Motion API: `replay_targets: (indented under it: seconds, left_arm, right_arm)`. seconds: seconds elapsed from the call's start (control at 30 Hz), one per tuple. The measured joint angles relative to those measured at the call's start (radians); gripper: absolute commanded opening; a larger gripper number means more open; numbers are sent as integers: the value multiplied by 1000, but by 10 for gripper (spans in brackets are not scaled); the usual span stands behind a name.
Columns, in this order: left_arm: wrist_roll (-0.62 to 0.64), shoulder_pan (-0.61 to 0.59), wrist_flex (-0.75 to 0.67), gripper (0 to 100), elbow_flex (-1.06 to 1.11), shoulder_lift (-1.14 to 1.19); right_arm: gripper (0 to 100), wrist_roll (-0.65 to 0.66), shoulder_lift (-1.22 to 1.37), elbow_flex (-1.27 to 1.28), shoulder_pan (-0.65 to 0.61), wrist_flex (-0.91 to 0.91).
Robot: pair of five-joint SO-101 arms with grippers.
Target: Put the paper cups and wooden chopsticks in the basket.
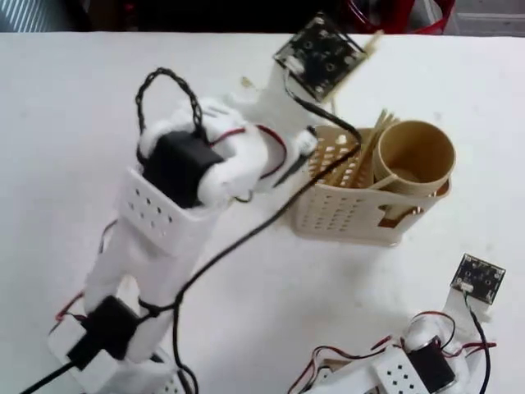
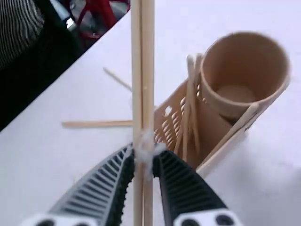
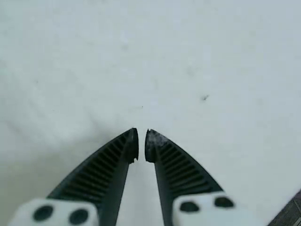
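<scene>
Already a paper cup (image 1: pixel 414 156) sits mouth-up in one end of the tan slotted basket (image 1: pixel 344 215). Several wooden chopsticks (image 1: pixel 358 160) lean just beside the cup in the other end. The left gripper (image 2: pixel 143 153) hangs near the basket, its jaws pinched narrow on a pair of chopsticks (image 2: pixel 142 70) held side by side. Two loose sticks lie on the white desk (image 1: pixel 82 107) beyond, one flat (image 2: pixel 96 124) and one at a slant (image 2: pixel 117 79). The basket stands some way in from the desk's far edge. The right gripper (image 3: pixel 141 143) hovers over bare desk, its jaws almost touching and holding nothing. Past the far edge it is dark, with something red (image 1: pixel 394 12).
</scene>
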Motion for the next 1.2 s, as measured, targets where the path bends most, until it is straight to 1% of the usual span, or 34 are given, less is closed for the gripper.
replay_targets:
  seconds: [0.23, 0.43, 0.53, 0.77, 0.87, 1.2]
  left_arm:
    - [2, 103, -259, 23, 0, -2]
    - [2, 127, -450, 23, 12, -2]
    - [2, 127, -559, 22, 81, -2]
    - [2, 127, -856, 22, 324, -2]
    - [2, 127, -919, 22, 400, 0]
    - [2, 115, -1000, 22, 531, 0]
  right_arm:
    - [38, 0, 0, 0, 0, 0]
    - [38, 0, 0, 0, 0, 0]
    - [38, 0, 0, 0, 0, 0]
    - [38, 0, 0, 0, 0, 0]
    - [38, 0, 0, 0, 0, 0]
    - [38, 0, 0, 0, 0, 0]
